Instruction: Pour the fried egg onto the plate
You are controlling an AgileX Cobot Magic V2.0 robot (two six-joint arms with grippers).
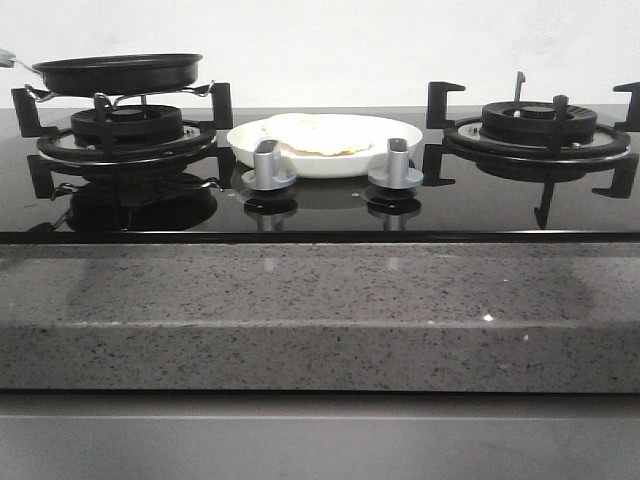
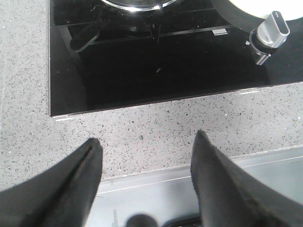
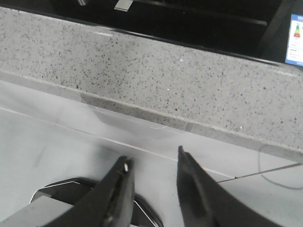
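Both claws point(image 2: 147, 142) point(image 3: 154, 163) open, empty | fried egg point(image 1: 312, 133) on plate point(image 1: 400, 135) — well apart

The egg point(image 1: 318, 134) lies on the plate point(image 1: 385, 150) mid-hob, behind two knobs point(image 1: 268, 166); the pan point(image 1: 118, 73) sits on the left burner point(image 1: 125, 135).

Left gripper point(image 2: 144, 142) with matte black tapered fingers point(image 2: 80, 179), right gripper point(image 3: 154, 161) likewise black, pointed

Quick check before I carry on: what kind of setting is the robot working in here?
Most likely a kitchen counter or a mock-up of one: a black glass gas hob with two burners and knobs, set into a speckled stone worktop, with a frying pan and a plate holding a fried egg.
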